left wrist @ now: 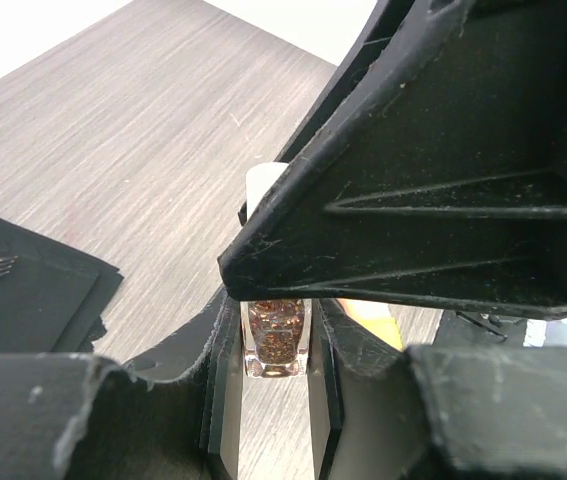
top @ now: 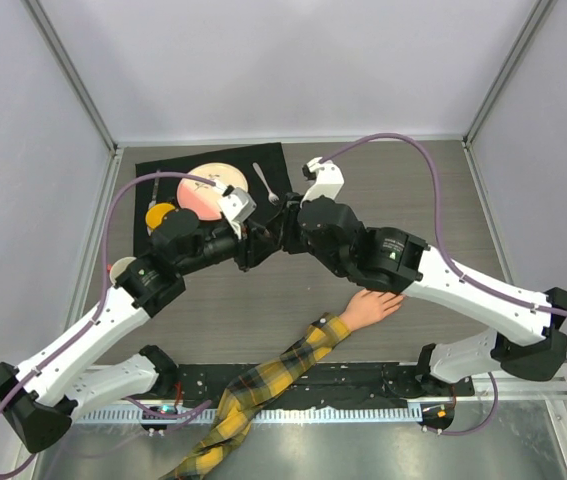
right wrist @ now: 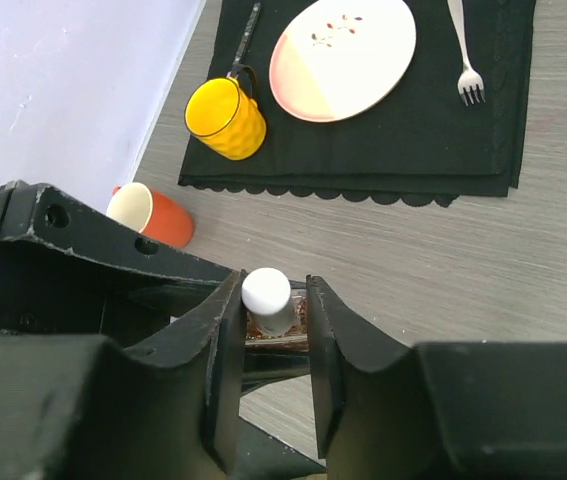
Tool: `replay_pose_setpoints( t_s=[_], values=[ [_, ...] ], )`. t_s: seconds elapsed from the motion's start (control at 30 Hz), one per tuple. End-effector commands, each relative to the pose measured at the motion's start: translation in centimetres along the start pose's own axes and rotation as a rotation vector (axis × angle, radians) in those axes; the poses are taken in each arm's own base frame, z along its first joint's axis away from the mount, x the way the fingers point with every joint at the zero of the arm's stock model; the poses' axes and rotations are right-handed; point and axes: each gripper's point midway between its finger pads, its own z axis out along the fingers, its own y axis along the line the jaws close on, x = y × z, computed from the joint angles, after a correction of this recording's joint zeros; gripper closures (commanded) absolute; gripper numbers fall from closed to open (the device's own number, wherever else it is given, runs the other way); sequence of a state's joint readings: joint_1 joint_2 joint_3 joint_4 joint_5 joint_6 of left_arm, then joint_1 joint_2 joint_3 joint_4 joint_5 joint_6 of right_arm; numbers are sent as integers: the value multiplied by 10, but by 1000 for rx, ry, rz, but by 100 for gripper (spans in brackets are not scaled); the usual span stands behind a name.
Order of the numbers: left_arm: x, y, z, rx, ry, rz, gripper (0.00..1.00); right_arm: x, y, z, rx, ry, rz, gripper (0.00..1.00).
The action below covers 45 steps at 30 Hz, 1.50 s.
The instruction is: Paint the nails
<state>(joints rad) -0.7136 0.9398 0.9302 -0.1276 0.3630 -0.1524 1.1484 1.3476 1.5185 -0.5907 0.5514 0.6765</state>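
A small glass nail polish bottle (left wrist: pixel 276 345) filled with brown glitter hangs above the table, my left gripper (left wrist: pixel 277 312) shut on its sides. Its white cap (right wrist: pixel 266 290) sits between the fingers of my right gripper (right wrist: pixel 274 283). The cap touches one finger and a narrow gap shows at the other. Both grippers meet at mid-table, left gripper (top: pixel 261 242) facing right gripper (top: pixel 289 226). The pale mannequin hand (top: pixel 371 307) lies flat under the right arm on a plaid sleeve (top: pixel 263 385). The nails (top: pixel 399 299) are too small to make out.
A black placemat (top: pixel 268 160) at the back left holds a pink and cream plate (top: pixel 203 190), a fork (top: pixel 266 183) and a yellow mug (top: pixel 159 215). An orange cup (right wrist: pixel 153 215) stands upright left of the mat.
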Motion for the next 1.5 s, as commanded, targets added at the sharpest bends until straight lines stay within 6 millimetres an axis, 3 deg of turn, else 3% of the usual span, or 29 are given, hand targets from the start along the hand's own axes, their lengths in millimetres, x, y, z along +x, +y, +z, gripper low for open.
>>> replay_pose_setpoints(
  t_s=[0.0,0.07,0.1,0.13,0.17,0.2,0.23,0.27,0.3,0.33,0.43,0.5,0.63,0.67,0.7,0.77,0.8,0.87,1.13,1.37,1.47],
  values=[
    [-21,-8,1,34,-71,24,100,-18,3,-14,-38,-65,51,68],
    [-21,-14,1,69,-71,15,100,-16,2,-16,-55,-64,49,82],
    [-21,-24,0,130,-68,17,100,-19,4,-18,-71,-77,52,93],
    [-22,-31,0,169,-69,17,100,-11,-1,-17,-75,-68,10,99],
    [-22,-38,-2,212,-69,19,100,-19,-2,-29,-121,-91,-15,99],
    [-23,-61,-9,340,-68,21,100,-24,6,-32,-194,-116,-47,99],
    [-22,-71,-12,402,-59,18,100,11,20,-40,-405,-14,-220,99],
    [-24,-83,-17,480,-70,21,100,9,26,-62,-565,-28,-261,99],
    [-31,-103,-28,611,-94,25,100,14,43,-84,-773,-47,-308,99],
    [-29,-111,-33,672,-88,4,100,44,34,-85,-842,26,-316,99],
    [-37,-126,-43,781,-106,-20,100,49,19,-92,-891,78,-301,99],
    [-37,-125,-41,771,-105,-26,100,46,17,-97,-891,59,-289,99],
    [-33,-118,-33,728,-95,-20,100,34,10,-88,-802,25,-258,99],
    [-33,-113,-29,692,-94,-23,100,30,9,-86,-776,15,-248,95],
    [-32,-108,-25,659,-91,-24,100,19,1,-79,-692,-13,-215,74],
    [-28,-91,-15,543,-79,-11,100,7,-9,-73,-599,-41,-187,61],
    [-28,-80,-9,472,-83,-6,100,-5,-21,-68,-495,-71,-151,46],
    [-20,-60,-1,356,-56,8,100,-12,-27,-68,-451,-85,-129,41],
    [-15,-30,6,185,-38,15,100,-39,-34,-54,-288,-120,15,36],
    [-18,-22,4,131,-55,29,100,-33,-21,-39,-190,-116,-10,40],
    [-18,-22,3,129,-58,27,100,-27,-5,-36,-199,-103,-41,42]
  ],
)
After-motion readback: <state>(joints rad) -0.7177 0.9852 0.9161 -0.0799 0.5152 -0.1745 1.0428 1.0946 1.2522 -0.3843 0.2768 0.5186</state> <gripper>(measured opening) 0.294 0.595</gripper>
